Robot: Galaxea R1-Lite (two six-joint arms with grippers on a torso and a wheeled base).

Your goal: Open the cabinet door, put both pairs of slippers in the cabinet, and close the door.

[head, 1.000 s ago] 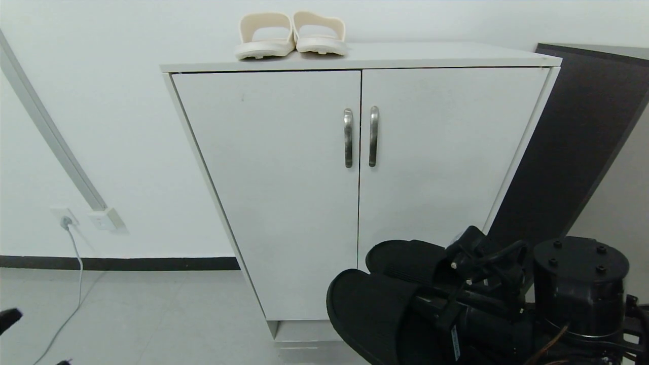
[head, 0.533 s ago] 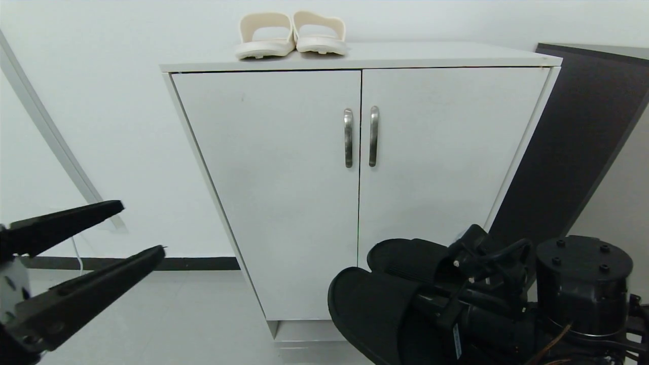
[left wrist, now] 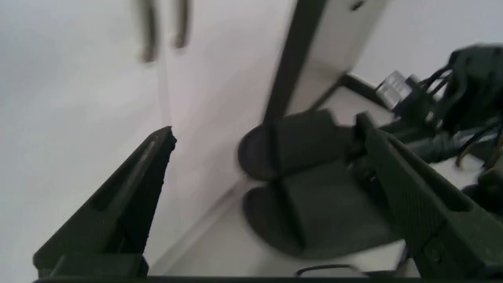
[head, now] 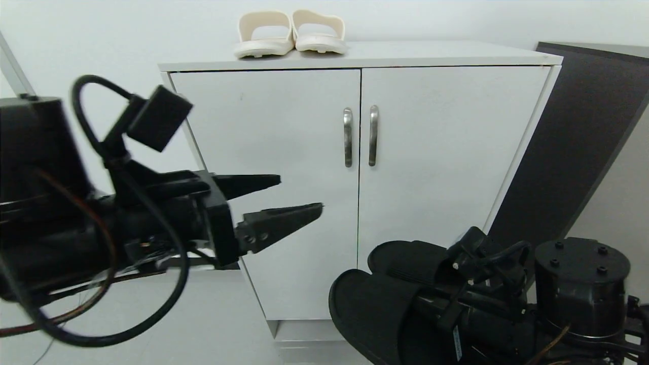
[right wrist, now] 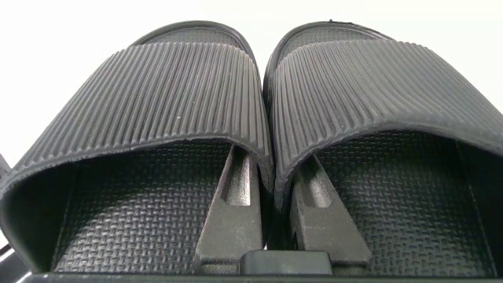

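The white cabinet (head: 284,152) has both doors closed, its two metal handles (head: 348,137) side by side at the centre. A cream pair of slippers (head: 290,33) rests on its top. My left gripper (head: 299,195) is open in front of the left door, below and left of the handles. My right gripper (head: 426,299) is low at the right, shut on the black pair of slippers (head: 385,294), its fingers (right wrist: 236,220) inside the two straps (right wrist: 346,102). In the left wrist view the black slippers (left wrist: 314,189) lie between the open fingers, with the handles (left wrist: 161,31) farther off.
A dark panel (head: 583,142) leans against the cabinet's right side. The white wall (head: 101,61) stands left of the cabinet, with grey floor (head: 203,324) below it.
My left arm has swung up from the lower left to the front of the left door, its gripper staying open. The right arm and the black slippers have stayed put.
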